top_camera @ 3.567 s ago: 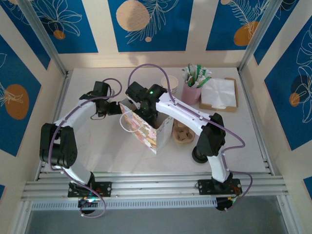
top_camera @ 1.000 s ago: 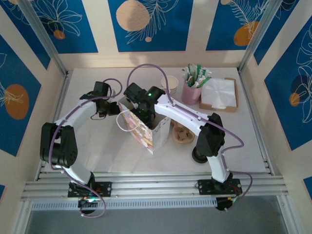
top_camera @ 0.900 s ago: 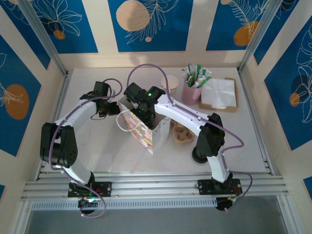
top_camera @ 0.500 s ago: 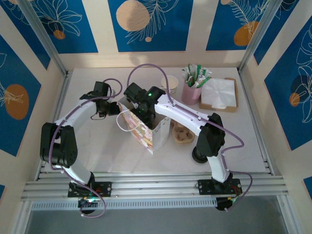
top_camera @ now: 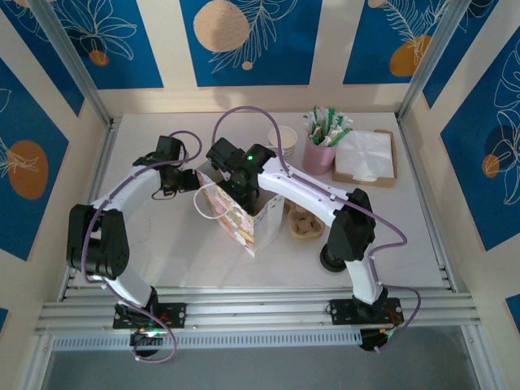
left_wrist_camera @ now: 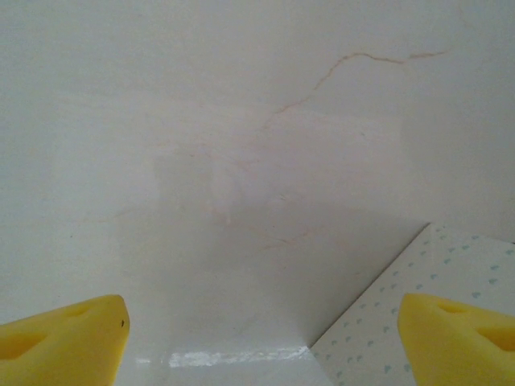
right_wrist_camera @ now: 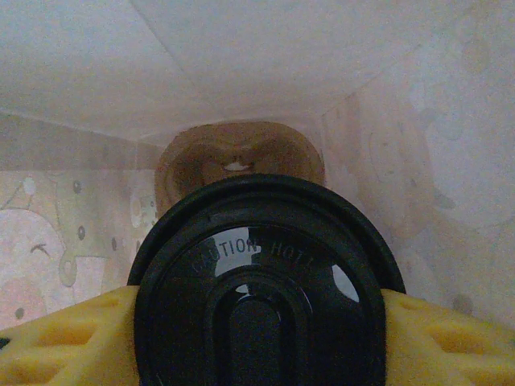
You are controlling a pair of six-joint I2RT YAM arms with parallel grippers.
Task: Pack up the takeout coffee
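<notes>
Inside the paper bag (top_camera: 241, 213), the right tool (right_wrist_camera: 257, 322) is pinching the coffee cup (right_wrist_camera: 261, 281), with a yellow pad (right_wrist_camera: 60, 342) pressing on each side just under the black lid (right_wrist_camera: 241, 217) (part of the raised lettering on top is readable). Beyond the cup, a brown cardboard holder (right_wrist_camera: 239, 157) is lying at the bottom of the bag, and the patterned walls are rising around both. Whether the cup is touching the holder cannot be told.

From above, the right arm is reaching down into the bag's open mouth near the middle of the table (top_camera: 162, 244). Compared with a few seconds back, the bag and the wrist inside it are sitting slightly further left. Over the last second almost nothing is changing.

The left tool (left_wrist_camera: 261, 334) is hovering just beside the bag's left edge, its fingers (left_wrist_camera: 64, 338) spread wide with nothing between them. Its camera is looking down at bare table and one corner of the bag. That arm is staying where it was before.

Just beside the bag on the right, a brown cardboard tray (top_camera: 306, 223) is lying on the table. At the back, a stack of cups (top_camera: 284, 140), a pink cup of sachets (top_camera: 319, 154) and a tray of napkins (top_camera: 364, 156) are standing well apart from the bag, as they were earlier.
</notes>
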